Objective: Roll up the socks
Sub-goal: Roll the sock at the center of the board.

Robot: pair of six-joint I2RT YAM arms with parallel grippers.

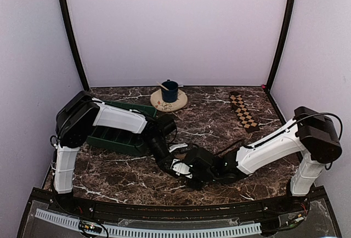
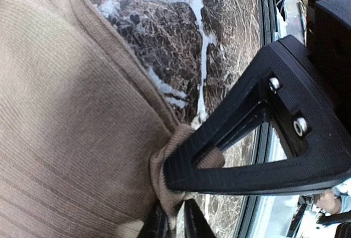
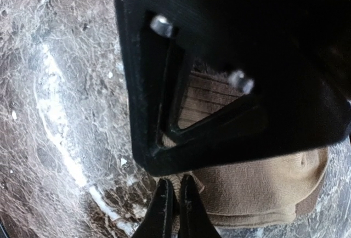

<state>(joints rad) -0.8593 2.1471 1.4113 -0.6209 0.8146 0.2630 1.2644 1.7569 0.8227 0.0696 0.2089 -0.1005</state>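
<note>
- My left tool point(image 2: 173, 226) is narrow, with a bunched edge of the tan sock point(image 2: 71, 112) pinched between its tips; the rest of the sock spreads flat on the table point(image 1: 208, 123).
- My right tool point(image 3: 175, 219) has its jaws drawn almost together. A corner of the same sock seems to run in between them, though my wrist view is dark there.
- Both tools meet near the centre of the table's near edge, each with the other's black triangular finger close across its view.
- The checkered strip point(image 1: 243, 112) lies flat at the far right, well apart from both arms.
- Far centre I see a blue cup point(image 1: 169, 91) on a round plate point(image 1: 178, 104). A green tray point(image 1: 112, 138) sits at the left, under my left arm.
</note>
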